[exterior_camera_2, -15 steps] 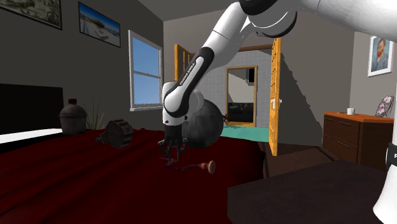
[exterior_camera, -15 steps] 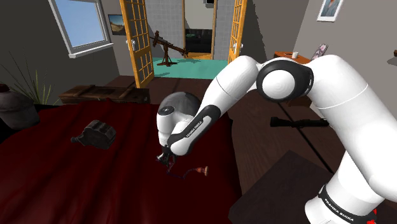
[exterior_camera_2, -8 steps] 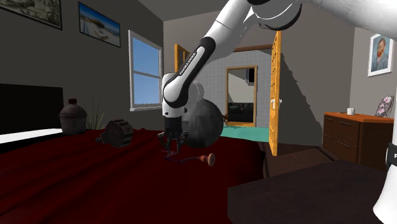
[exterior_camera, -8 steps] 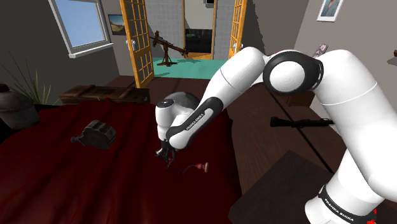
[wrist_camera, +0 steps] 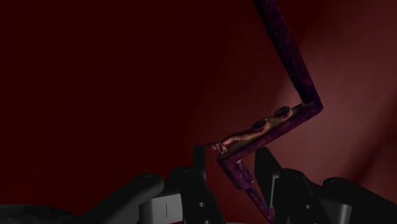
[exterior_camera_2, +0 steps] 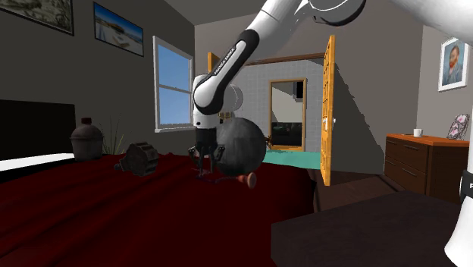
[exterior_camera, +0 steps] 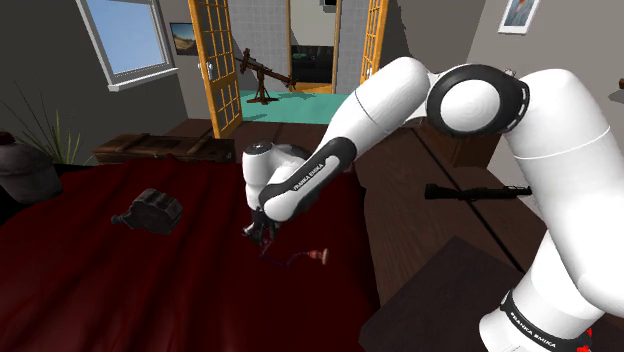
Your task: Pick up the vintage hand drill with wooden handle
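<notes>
One hand drill (wrist_camera: 273, 125), one dark geared lump (exterior_camera: 148, 211), one round dark pot (exterior_camera_2: 86, 140), one white cup (exterior_camera_2: 417, 132), one window (exterior_camera_2: 172, 83), three framed wall pictures (exterior_camera_2: 118, 29).

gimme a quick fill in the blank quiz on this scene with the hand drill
1. The gripper holds the hand drill between its two ___ fingers.
2. Beneath the drill lies a dark ___ bed cover.
3. The robot arm is ___ with dark joints.
Missing words: black; red; white.
</notes>
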Robot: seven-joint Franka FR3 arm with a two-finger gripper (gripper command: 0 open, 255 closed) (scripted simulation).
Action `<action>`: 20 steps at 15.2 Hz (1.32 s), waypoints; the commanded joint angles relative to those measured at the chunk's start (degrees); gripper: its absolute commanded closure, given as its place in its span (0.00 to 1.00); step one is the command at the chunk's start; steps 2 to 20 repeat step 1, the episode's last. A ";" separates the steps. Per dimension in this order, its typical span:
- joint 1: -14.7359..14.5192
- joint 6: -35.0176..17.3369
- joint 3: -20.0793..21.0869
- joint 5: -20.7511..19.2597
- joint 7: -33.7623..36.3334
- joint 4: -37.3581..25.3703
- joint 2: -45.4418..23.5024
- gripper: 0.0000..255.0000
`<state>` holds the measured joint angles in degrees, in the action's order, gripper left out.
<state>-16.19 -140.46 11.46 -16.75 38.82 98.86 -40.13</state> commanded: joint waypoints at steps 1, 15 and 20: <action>0.10 0.28 0.07 0.09 -0.13 0.01 0.28 1.00; 0.10 0.28 0.07 0.09 -0.13 0.01 0.28 1.00; 0.10 0.28 0.07 0.09 -0.13 0.01 0.28 1.00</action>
